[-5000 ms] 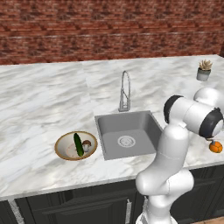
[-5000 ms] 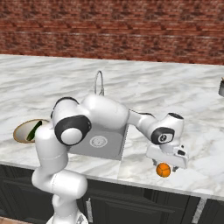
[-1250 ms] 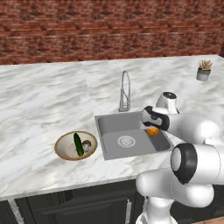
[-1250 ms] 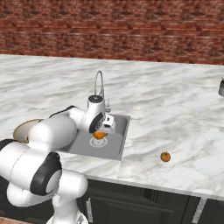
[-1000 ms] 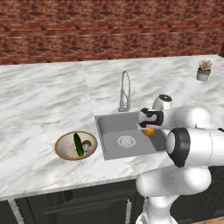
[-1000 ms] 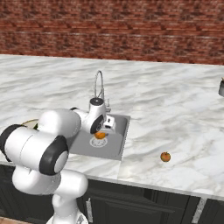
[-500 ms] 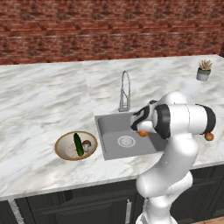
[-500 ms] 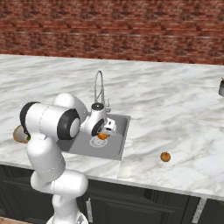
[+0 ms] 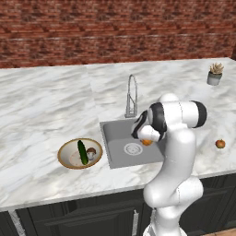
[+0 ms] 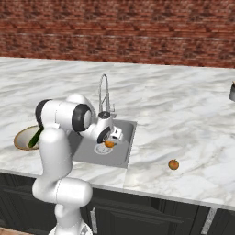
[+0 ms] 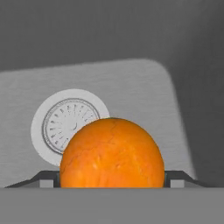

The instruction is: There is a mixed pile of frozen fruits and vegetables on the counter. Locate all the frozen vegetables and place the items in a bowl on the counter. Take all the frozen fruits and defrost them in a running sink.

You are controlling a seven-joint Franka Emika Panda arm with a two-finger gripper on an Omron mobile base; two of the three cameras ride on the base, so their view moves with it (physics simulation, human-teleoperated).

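Orange (image 11: pixel 112 153) sits between the two finger tips of the gripper (image 10: pixel 110 140), which clasps it from both sides over the sink (image 9: pixel 116 159), well above the basin floor and beside the round drain (image 11: pixel 70 124). Half a second ago the arm's big elbow joints stood further toward the sink's right edge; they have since swung away from it, and the fruit has stayed over the drain end. Five seconds ago this fruit was at the counter's right end, where another fruit (image 10: pixel 173 164) lies alone near the front edge, well apart from the sink.

No writing or labels can be read anywhere.

The held fruit's skin is glossy with fine cracked veining. The basin is matte grey steel with rounded corners; the drain is a pale ring around a slotted grate. A curved chrome faucet (image 9: pixel 132 96) rises at the sink's back edge. Left of the sink, the bowl (image 9: pixel 66 156), tan-rimmed and cream inside, holds the cucumber (image 9: pixel 82 151) and mushroom (image 9: pixel 91 151) side by side. The counter (image 9: pixel 46 101) is white marble with grey veins. A small potted plant (image 9: pixel 214 73) stands at the far right corner.
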